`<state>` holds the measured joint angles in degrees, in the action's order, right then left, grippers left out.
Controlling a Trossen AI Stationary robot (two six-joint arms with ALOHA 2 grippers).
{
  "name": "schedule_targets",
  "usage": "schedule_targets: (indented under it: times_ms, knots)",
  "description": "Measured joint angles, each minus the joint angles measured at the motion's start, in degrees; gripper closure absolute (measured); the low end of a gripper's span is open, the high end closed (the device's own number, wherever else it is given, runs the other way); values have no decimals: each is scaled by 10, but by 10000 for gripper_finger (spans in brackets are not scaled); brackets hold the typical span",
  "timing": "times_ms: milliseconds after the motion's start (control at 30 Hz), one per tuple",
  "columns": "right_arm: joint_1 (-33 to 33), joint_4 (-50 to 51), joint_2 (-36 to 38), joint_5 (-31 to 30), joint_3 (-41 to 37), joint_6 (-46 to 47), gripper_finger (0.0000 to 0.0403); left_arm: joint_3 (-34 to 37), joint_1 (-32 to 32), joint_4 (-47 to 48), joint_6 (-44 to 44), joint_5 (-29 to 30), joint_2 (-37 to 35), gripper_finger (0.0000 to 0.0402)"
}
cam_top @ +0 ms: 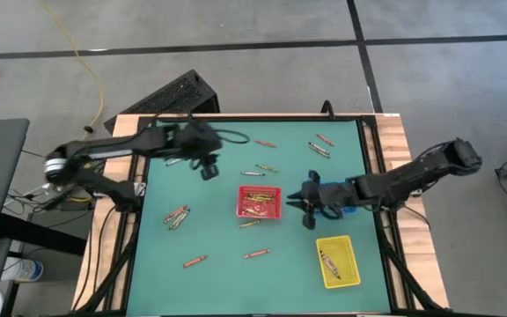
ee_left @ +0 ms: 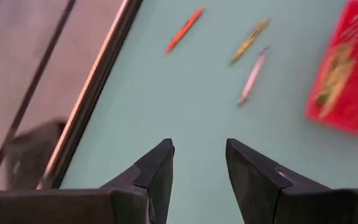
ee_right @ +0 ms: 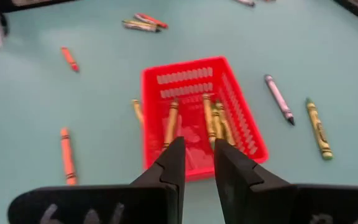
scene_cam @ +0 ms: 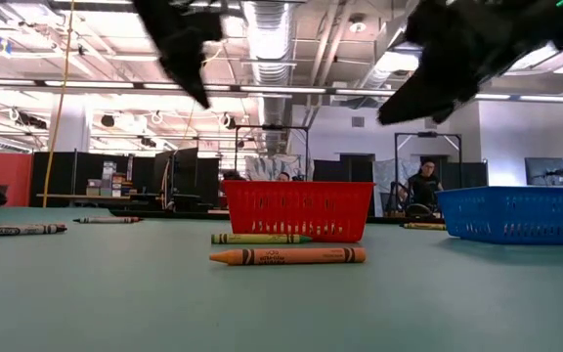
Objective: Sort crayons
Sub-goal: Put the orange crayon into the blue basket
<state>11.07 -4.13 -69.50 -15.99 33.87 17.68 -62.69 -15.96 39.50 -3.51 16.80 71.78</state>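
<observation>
both end effectors, left (ee_left: 199, 163) and right (ee_right: 199, 155), spread and empty above scattered crayons (cam_top: 194, 261), red tray (cam_top: 260, 202).

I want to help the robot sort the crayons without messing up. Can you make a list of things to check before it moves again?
1. Left hand empty: ok, fingers apart, nothing between them.
2. Right hand empty: ok, only a narrow gap between its fingers, no crayon in it.
3. Red tray reachable: ok, mid-table between both hands.
4. Yellow tray in place: ok, near the right arm, at least one crayon inside.
5. Loose crayons left: not ok, several lie on the table, such as the orange crayon.
6. Blue tray contents: cannot tell.
</observation>
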Motion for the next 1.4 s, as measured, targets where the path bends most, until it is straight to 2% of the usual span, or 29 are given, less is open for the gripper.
schedule_targets:
  times_ms: [167, 233, 333, 467, 567, 733, 867, 1067, 1400]
  knots:
    - [-56, -31, -27, 25, 0, -37, 321, 118, -14, -8, 46, 67, -99, 264]
    - [-87, -42, -34, 33, 0, -44, 321, 156, -25, -13, 58, 59, -123, 264]
    - [-151, -28, -56, 83, 20, -40, 321, 200, -33, -42, 64, 25, -150, 264]
    - [-218, 12, -104, 138, 73, -56, 321, 252, -34, -127, 39, -38, -197, 264]
    - [-265, 103, -137, 155, 124, -91, 321, 297, -34, -242, 23, -69, -246, 264]
    - [-375, 271, -160, 149, 189, -95, 321, 372, -34, -417, 11, -96, -297, 264]
    - [-468, 338, -169, 146, 201, -92, 321, 397, -34, -460, -3, -111, -305, 264]
    - [-581, 379, -214, 144, 208, -130, 321, 405, -35, -461, -3, -121, -302, 264]
    - [-637, 430, -309, 113, 289, -243, 321, 405, -35, -463, 14, -129, -302, 264]
